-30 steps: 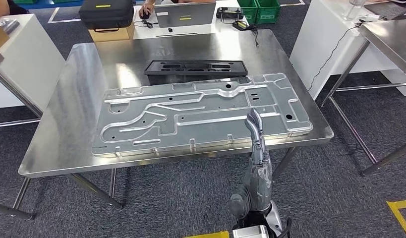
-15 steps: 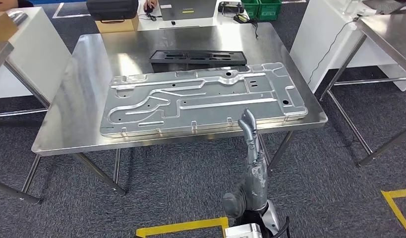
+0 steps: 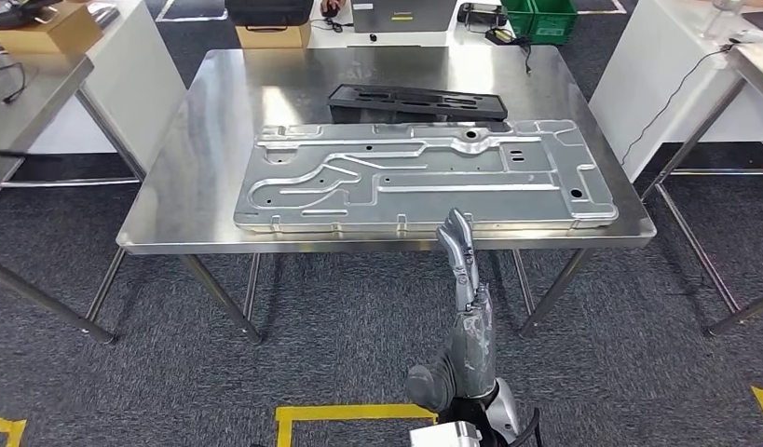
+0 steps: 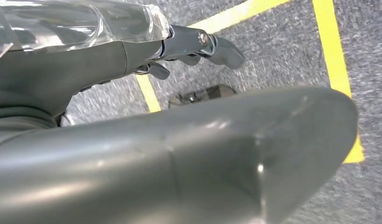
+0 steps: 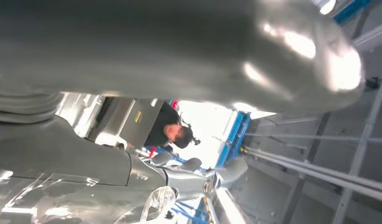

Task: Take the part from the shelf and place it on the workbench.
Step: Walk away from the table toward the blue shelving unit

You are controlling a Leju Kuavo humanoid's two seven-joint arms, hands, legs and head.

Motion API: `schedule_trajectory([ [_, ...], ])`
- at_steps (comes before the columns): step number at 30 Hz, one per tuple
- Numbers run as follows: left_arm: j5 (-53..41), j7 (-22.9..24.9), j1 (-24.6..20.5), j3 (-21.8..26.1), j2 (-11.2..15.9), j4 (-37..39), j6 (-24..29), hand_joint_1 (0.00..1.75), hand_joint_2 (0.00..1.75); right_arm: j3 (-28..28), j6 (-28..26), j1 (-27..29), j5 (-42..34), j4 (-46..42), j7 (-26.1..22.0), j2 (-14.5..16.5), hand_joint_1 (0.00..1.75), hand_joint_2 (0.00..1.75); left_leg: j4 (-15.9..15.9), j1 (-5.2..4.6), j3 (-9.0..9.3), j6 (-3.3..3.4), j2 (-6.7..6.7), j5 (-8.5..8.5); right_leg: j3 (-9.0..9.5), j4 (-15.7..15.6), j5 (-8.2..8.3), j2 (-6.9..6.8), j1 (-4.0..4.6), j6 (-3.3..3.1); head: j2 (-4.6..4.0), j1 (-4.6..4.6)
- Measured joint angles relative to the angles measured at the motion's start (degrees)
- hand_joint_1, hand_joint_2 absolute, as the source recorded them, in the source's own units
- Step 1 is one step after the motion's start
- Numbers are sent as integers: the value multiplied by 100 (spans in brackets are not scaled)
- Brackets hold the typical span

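The stamped metal panel (image 3: 424, 182) lies flat on the steel workbench (image 3: 200, 140), just beyond the right hand (image 3: 458, 244). That hand is empty, fingers extended, not touching the panel. The left hand (image 4: 198, 46) holds nothing, fingers loosely apart.

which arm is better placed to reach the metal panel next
Right. The right robot hand is raised at the table edge by the metal panel; the left robot hand hangs toward the floor.
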Motion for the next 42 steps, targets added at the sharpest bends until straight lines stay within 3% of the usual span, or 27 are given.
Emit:
schedule_trajectory([
  [1,-1,-2,8,-1,2,0,0,0,0,0,0,1,-1,1,-1,1,0,0,10,13,-35,-31,-52,11,-17,1,10,-63,-5,-16,0,1],
  [3,-1,-4,21,-2,2,0,1,0,0,0,0,-1,-1,2,0,3,0,0,181,16,-147,-103,25,-100,-32,-20,38,-202,-31,-63,-1,-17],
  [4,-1,-5,20,-2,2,0,1,0,0,1,0,-1,-2,3,0,4,0,0,431,23,-269,-142,122,-253,-40,-31,51,-281,-45,-85,-1,-32],
  [6,-1,-7,14,-2,-2,0,1,0,0,0,0,5,-4,6,2,3,0,0,1262,58,-653,-229,305,-670,-58,-29,59,-443,-39,-105,-1,-62],
  [8,-5,-6,25,-4,-1,0,2,0,0,1,0,8,-6,15,6,2,0,0,1837,96,-903,-289,355,-850,-70,-27,61,-601,-35,-105,-1,-63],
  [9,-8,-5,33,-5,-1,0,4,0,0,2,0,8,-7,19,8,2,0,0,1773,110,-853,-304,372,-771,-70,-26,62,-670,-35,-103,-1,-63],
  [10,-10,-5,37,-7,-1,0,6,0,0,3,0,6,-8,23,10,2,0,0,1477,122,-688,-311,408,-605,-65,-26,62,-737,-36,-99,-1,-63],
  [13,-25,-5,8,-8,-1,0,14,0,0,5,0,-4,-9,26,10,2,0,0,235,90,-41,-255,735,-126,-46,-17,54,-899,-3,-43,-1,-61],
  [14,-35,-3,-1,-9,-1,0,17,0,0,7,0,-8,-10,26,10,2,0,0,55,67,33,-212,805,-78,-44,-13,52,-941,11,-12,-1,-57],
  [16,-51,6,2,-10,-1,0,30,0,0,14,0,-15,-16,27,2,3,0,0,18,40,0,-117,732,-62,-42,-16,57,-1029,15,54,-1,-47],
  [17,-58,11,11,-12,-3,0,38,0,0,18,0,-16,-21,27,-5,3,0,0,10,44,-10,-74,681,-43,-45,7,32,-1003,0,92,-1,-47],
  [19,-69,20,11,-15,-6,0,50,0,0,26,0,-16,-36,27,-26,3,0,0,-14,64,-27,13,569,15,-171,328,-216,-772,-22,139,-1,-39],
  [21,-76,22,-7,-19,-11,0,55,0,0,31,0,1,-48,31,-40,0,0,0,-13,66,-58,65,454,51,-505,1120,-665,-500,-28,143,-1,-28],
  [22,-77,22,-11,-22,-13,0,59,0,0,33,0,16,-51,34,-45,-2,0,0,-10,61,-73,77,388,61,-688,1540,-841,-450,-27,143,-1,-24],
  [23,-77,23,-8,-27,-15,0,63,0,0,33,0,27,-54,42,-46,-4,0,0,-6,57,-84,80,318,68,-808,1807,-909,-432,-27,143,-1,-22],
  [24,-77,25,-2,-36,-16,0,69,0,0,34,0,33,-55,50,-49,-7,0,0,0,58,-89,77,244,74,-822,1850,-856,-426,-30,143,-1,-19],
  [25,-77,27,3,-44,-16,0,75,0,0,34,0,36,-56,59,-50,-8,0,0,9,62,-91,69,165,79,-721,1645,-694,-411,-37,140,-1,-19],
  [26,-78,28,3,-52,-17,0,79,0,0,34,0,35,-56,66,-51,-9,0,0,22,69,-92,58,85,81,-528,1251,-471,-354,-48,137,-1,-17],
  [28,-79,31,-10,-66,-18,0,84,0,0,34,0,34,-56,73,-51,-10,0,0,79,66,-132,9,-62,75,-158,447,-153,-96,-82,130,0,-5],
  [30,-79,33,-20,-84,-17,0,85,0,0,34,0,37,-56,79,-54,-12,0,0,126,72,-216,-68,-183,86,-52,149,-98,49,-82,108,1,3],
  [32,-79,35,-2,-100,-14,0,86,0,0,35,0,34,-56,82,-56,-12,0,0,144,98,-285,-135,-244,105,-71,140,-83,-70,-71,48,0,1],
  [34,-86,37,14,-113,-11,0,85,0,0,35,0,27,-56,82,-51,-9,0,0,396,92,-416,-190,-23,-47,-75,127,-60,-221,-83,-21,-1,-21],
  [36,-94,37,-2,-130,-10,0,81,0,0,34,0,36,-54,84,-33,-10,0,0,1116,88,-745,-244,272,-421,-80,124,-58,-387,-77,-57,-1,-44],
  [38,-94,38,-8,-144,-12,0,75,0,0,34,0,43,-53,89,-13,-13,0,0,1828,108,-1068,-276,353,-693,-87,125,-62,-558,-64,-66,-1,-46],
  [39,-94,38,1,-149,-13,0,73,0,0,34,0,43,-52,91,-7,-13,0,0,1911,113,-1093,-280,368,-687,-88,125,-64,-636,-62,-65,-1,-47],
  [40,-94,39,10,-151,-13,0,73,0,0,34,0,43,-52,92,0,-13,0,0,1748,116,-994,-277,391,-581,-85,125,-67,-709,-61,-62,-1,-48],
  [42,-94,38,11,-154,-12,0,73,0,0,34,0,40,-50,91,13,-13,0,0,898,99,-526,-241,576,-245,-68,125,-78,-841,-55,-43,-1,-48],
])
